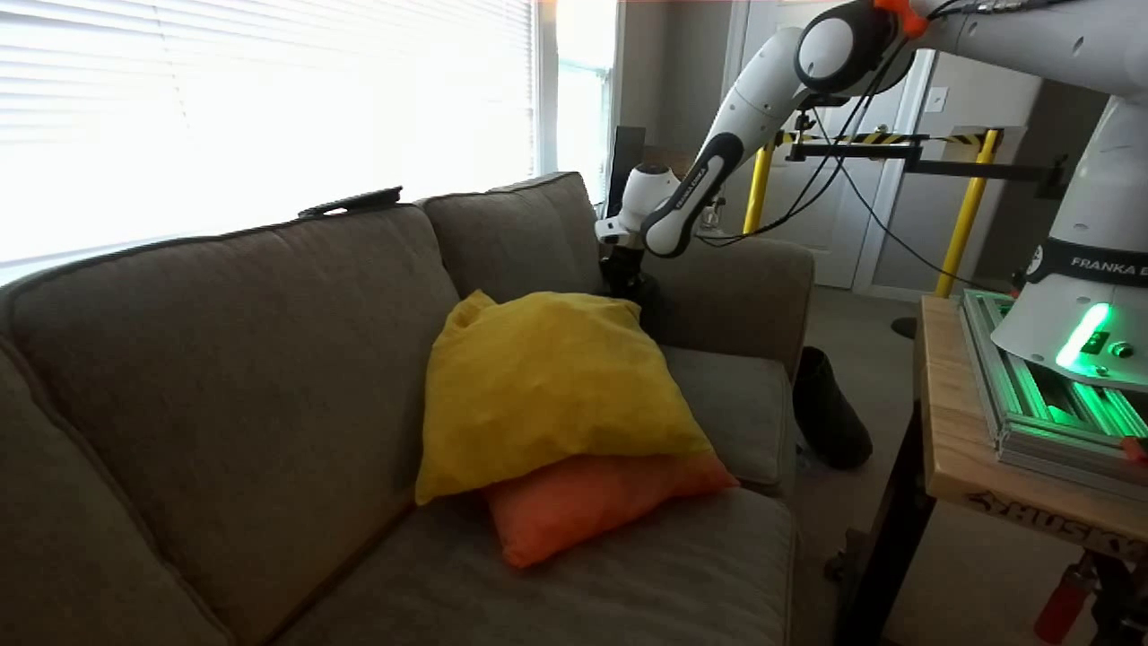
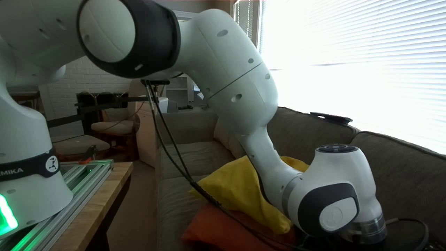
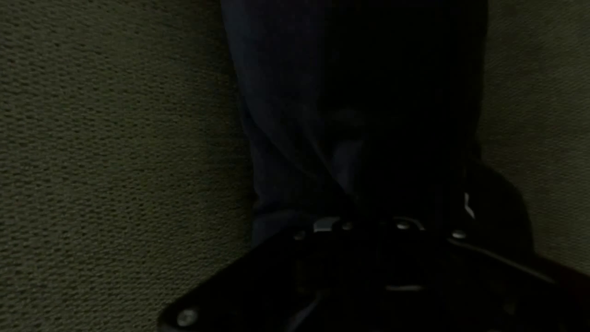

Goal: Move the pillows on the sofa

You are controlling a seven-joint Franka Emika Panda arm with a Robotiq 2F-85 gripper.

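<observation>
Yellow pillow (image 1: 549,381) overlaps orange pillow (image 1: 596,507) on sofa (image 1: 668,567); fingers (image 3: 322,230) nearby

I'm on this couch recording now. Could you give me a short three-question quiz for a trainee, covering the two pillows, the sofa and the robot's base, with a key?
1. Multiple choice: where the yellow pillow and the orange pillow overlap, which is on top?
A) orange
B) yellow
C) neither, they only touch edge to edge

2. True or false: a flat dark object rests up on the top edge of the backrest of the sofa.

3. Fill the gap: the light on the robot's base glows ____.

Key: 1. B, yellow. 2. True. 3. Green.
</observation>
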